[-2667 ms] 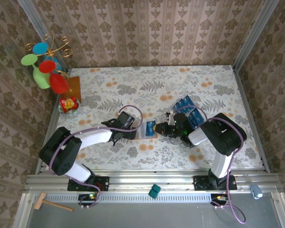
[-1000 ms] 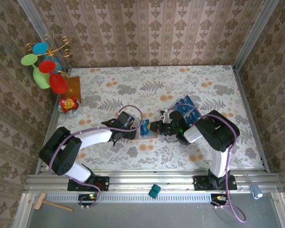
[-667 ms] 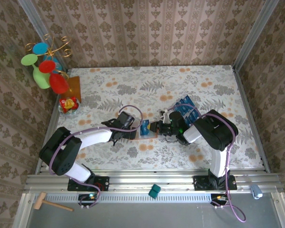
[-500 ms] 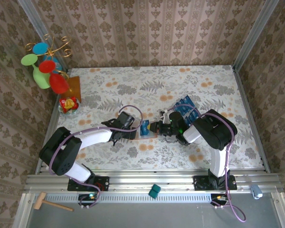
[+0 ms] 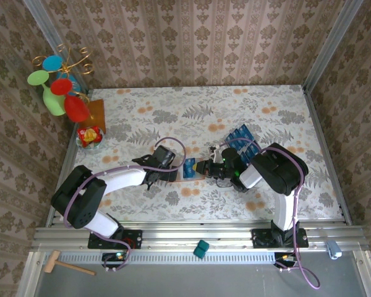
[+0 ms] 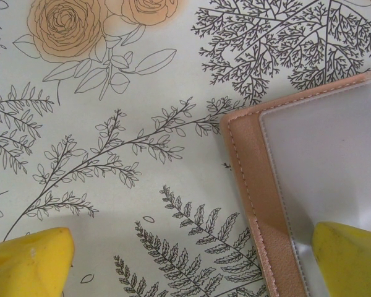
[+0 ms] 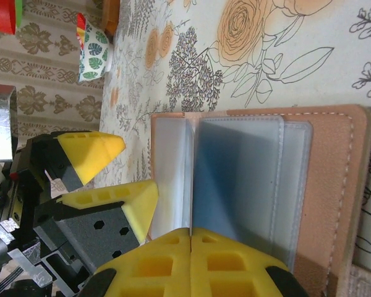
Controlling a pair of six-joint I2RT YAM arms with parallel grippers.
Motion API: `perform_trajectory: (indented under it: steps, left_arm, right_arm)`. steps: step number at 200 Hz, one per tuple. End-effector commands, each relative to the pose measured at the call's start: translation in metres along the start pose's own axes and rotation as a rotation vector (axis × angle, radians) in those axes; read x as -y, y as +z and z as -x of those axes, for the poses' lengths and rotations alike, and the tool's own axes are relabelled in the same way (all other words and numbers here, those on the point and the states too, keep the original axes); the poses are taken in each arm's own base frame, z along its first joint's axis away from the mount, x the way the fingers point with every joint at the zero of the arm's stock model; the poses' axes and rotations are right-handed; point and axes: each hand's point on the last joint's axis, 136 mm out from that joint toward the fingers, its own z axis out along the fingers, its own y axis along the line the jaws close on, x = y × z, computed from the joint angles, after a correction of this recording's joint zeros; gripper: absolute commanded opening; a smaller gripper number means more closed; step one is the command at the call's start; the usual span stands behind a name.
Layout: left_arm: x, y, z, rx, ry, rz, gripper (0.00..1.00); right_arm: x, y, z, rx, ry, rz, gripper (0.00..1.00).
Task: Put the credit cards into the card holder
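The card holder (image 7: 334,185) lies open on the flowered table, pinkish-brown cover down and pale sleeves up; the top view has it mid-table (image 5: 193,176). My right gripper (image 7: 190,238) is shut on a blue credit card (image 5: 188,166), held nearly flat above the sleeves, its broad face seen from the top. My left gripper (image 6: 191,247) is open and straddles the holder's left edge (image 6: 253,185), one yellow fingertip (image 6: 349,257) on the clear sleeve, the other (image 6: 28,263) on the table. More credit cards (image 5: 242,137) lie fanned behind the right arm.
Coloured glass ornaments (image 5: 55,80), an amber square (image 5: 96,111) and a small patterned cup (image 5: 88,136) stand at the table's left edge. A teal block (image 5: 201,249) and a wooden mallet (image 5: 62,265) lie on the front rail. Walls close in the table.
My right gripper has carried the blue card left, over the open holder, and the card still shows its broad face. The left gripper has stayed put.
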Motion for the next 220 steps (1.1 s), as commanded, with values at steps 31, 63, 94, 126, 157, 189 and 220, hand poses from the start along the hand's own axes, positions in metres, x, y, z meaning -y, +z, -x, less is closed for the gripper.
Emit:
perform_trajectory:
  steps: [31,63,94,126,157,189,220]
  left_arm:
    - [-0.008,-0.002,-0.014,-0.045,0.012,0.038,1.0]
    - [-0.009,-0.002,-0.015,-0.048,0.013,0.04,1.0]
    - [-0.009,-0.002,-0.015,-0.047,0.012,0.041,1.0]
    - [-0.009,-0.002,-0.015,-0.045,0.012,0.04,1.0]
    - [-0.008,-0.002,-0.014,-0.044,0.013,0.037,1.0]
    - [-0.008,-0.002,-0.015,-0.045,0.014,0.039,1.0]
    - [-0.008,-0.001,-0.015,-0.047,0.015,0.039,1.0]
  right_arm:
    - [0.004,0.004,-0.005,-0.029,0.007,0.01,0.0]
    - [0.004,0.006,-0.007,-0.035,0.008,0.011,0.0]
    - [0.002,0.009,-0.01,-0.047,0.007,0.015,0.0]
    - [0.003,0.01,-0.013,-0.056,0.011,0.014,0.0]
    - [0.004,0.011,-0.014,-0.061,0.011,0.013,0.0]
    - [0.006,0.012,-0.016,-0.068,0.015,0.008,0.0]
    - [0.007,0.014,-0.016,-0.07,0.02,0.001,0.0]
